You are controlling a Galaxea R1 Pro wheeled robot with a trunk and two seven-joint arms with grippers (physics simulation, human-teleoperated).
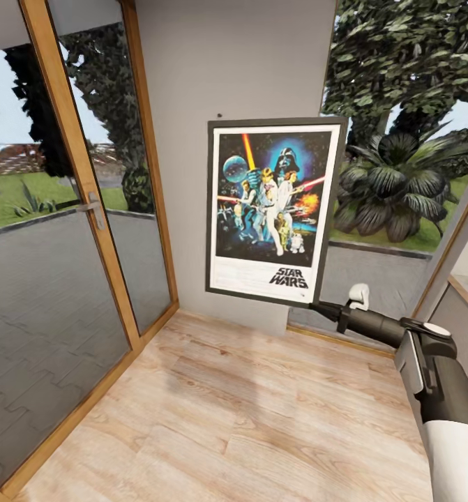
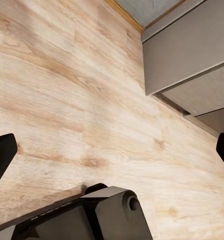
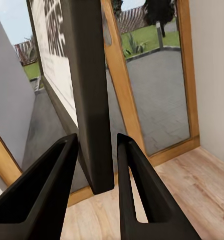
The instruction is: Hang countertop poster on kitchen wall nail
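Observation:
The poster hangs upright in front of the grey wall, Star Wars artwork facing me. My right gripper is shut on its lower right corner. In the right wrist view the two fingers clamp the black frame edge of the poster, with the right gripper closed around it. A small dark wall nail sits just above and slightly right of the poster's top left corner. My left gripper points at the wood floor, open and empty. The kitchen countertop is out of view.
A wood-framed glass door with a metal handle fills the left side. A window onto garden plants lies right of the wall. Light wood floor stretches below. Grey panels show in the left wrist view.

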